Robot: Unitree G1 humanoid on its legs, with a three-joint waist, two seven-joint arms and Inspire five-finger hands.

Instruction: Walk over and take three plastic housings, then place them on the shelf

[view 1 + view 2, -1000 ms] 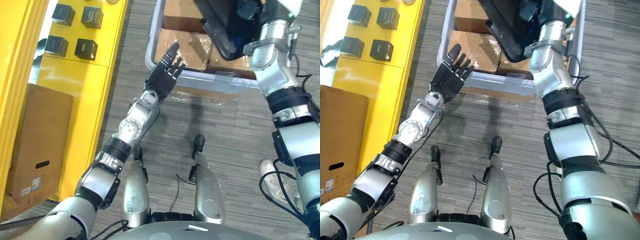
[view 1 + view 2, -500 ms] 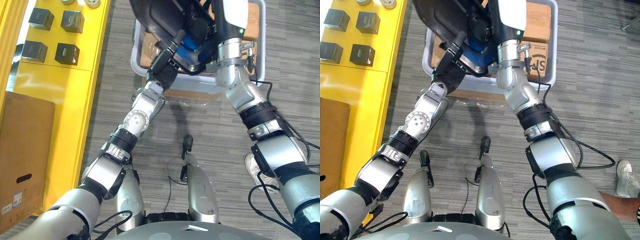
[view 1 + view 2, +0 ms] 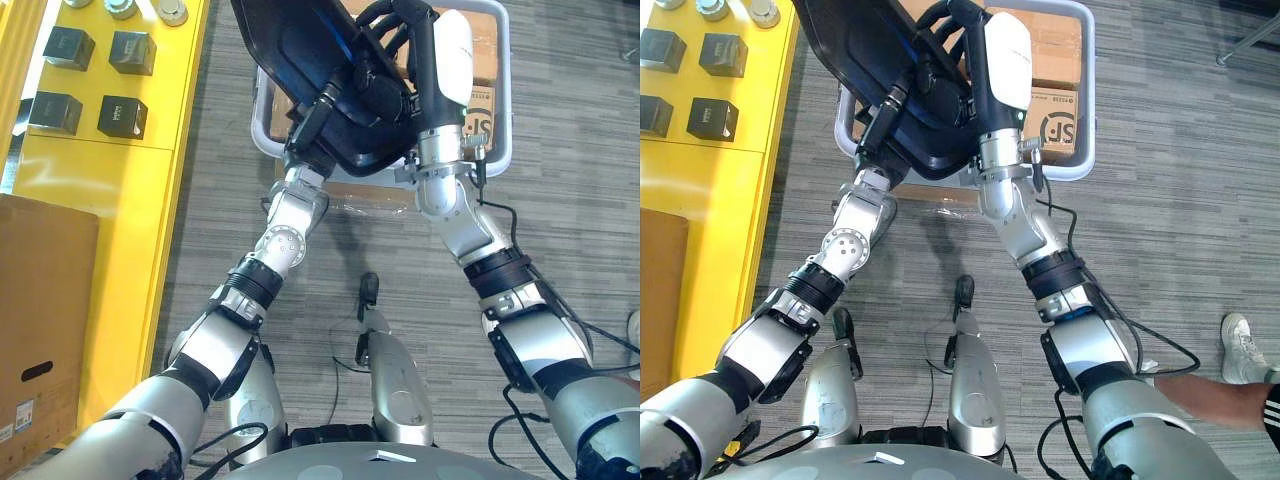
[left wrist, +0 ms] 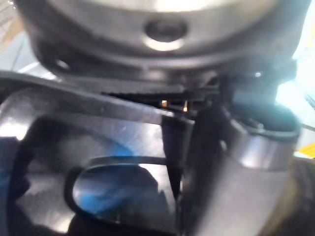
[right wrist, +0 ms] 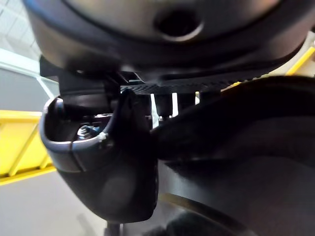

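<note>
Left eye view: black plastic housing (image 3: 290, 50) was held above the grey bin (image 3: 506, 110). Right hand (image 3: 405, 50) curled over its top edge. Left hand (image 3: 305, 140) lay beneath it, grasp undeterminable.
Left wrist view: the housing's glossy surface lay close against that hand.

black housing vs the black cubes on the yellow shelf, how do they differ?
The housing is large, glossy and curved; the cubes are small and boxy. The housing is up between left hand and right hand, over the bin; cubes sit on the yellow shelf. Both are black.
</note>
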